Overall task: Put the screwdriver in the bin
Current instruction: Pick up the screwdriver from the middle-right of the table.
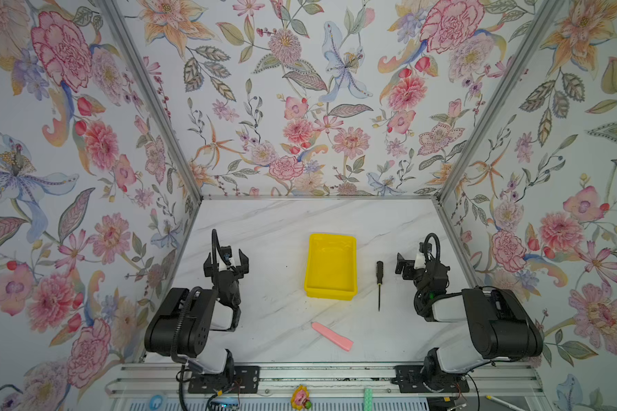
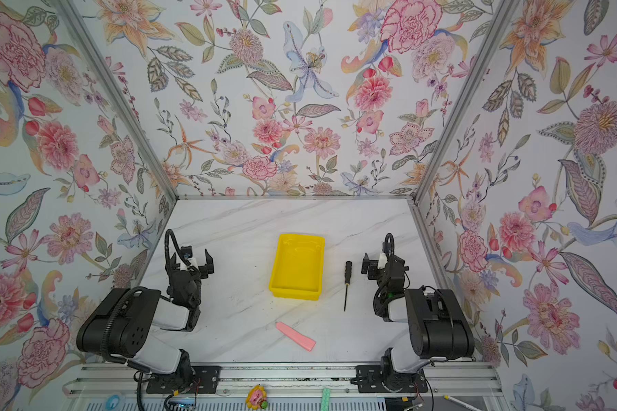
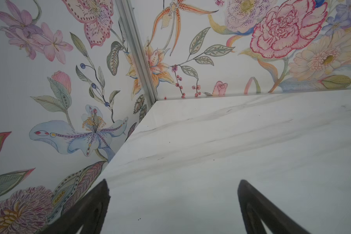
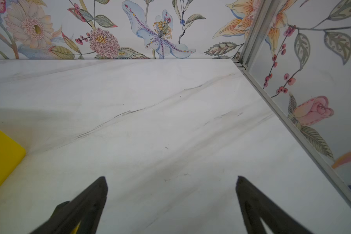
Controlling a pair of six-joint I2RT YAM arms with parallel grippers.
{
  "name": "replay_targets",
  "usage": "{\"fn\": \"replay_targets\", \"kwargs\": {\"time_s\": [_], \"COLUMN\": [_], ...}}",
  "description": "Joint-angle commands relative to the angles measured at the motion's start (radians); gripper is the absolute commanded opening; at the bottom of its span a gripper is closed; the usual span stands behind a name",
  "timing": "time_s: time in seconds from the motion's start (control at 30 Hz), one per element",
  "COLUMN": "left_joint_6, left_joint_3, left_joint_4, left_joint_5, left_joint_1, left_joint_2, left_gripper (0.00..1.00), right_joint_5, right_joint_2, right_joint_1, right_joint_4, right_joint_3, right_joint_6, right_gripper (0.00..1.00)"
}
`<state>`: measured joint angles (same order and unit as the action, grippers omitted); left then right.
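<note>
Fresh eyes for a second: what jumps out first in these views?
The loud floral walls all around, then the yellow bin, empty, in the middle of the table. The black screwdriver lies flat beside it, toward the right arm, and a pink stick lies nearer the front edge.

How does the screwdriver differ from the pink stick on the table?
The screwdriver is black and thin; the pink stick is flat and tapered. The screwdriver lies lengthwise beside the bin, the pink stick diagonally, nearer the table front edge. Both lie flat, outside the bin, ungripped.
</note>
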<state>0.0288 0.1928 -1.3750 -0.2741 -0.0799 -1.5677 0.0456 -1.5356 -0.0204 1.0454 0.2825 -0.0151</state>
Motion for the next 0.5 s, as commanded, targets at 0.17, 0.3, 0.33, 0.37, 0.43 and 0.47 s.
{"fn": "replay_targets", "kwargs": {"time_s": [0.17,0.3,0.33,0.37,0.43,0.47], "left_joint_6": [-0.012,-0.012,-0.012,-0.011,-0.012,-0.012], "left_joint_3": [0.015,0.016,0.016,0.016,0.016,0.016], "left_joint_4": [-0.039,-0.039,-0.039,-0.039,-0.038,-0.04], "left_joint_5": [-0.02,-0.02,-0.02,-0.02,-0.02,-0.02], "left_joint_1": [-0.011,-0.01,-0.011,-0.009,-0.011,-0.011], "left_joint_2": [-0.013,-0.013,-0.012,-0.013,-0.012,-0.013], "left_gripper": [0.99,0.99,0.99,0.99,0.99,0.99], "right_joint_5": [0.006,0.004,0.004,0.004,0.004,0.005], "right_joint_2": [-0.011,-0.012,-0.011,-0.011,-0.01,-0.011], "right_joint_1": [-0.006,-0.006,-0.006,-0.005,-0.006,-0.006], "right_joint_4": [0.044,0.047,0.047,0.047,0.047,0.047], "right_joint_3": [0.019,0.017,0.017,0.017,0.017,0.017], "right_joint_6": [-0.016,-0.017,-0.016,-0.016,-0.016,-0.016], "right_gripper": [0.99,0.99,0.99,0.99,0.99,0.99]}}
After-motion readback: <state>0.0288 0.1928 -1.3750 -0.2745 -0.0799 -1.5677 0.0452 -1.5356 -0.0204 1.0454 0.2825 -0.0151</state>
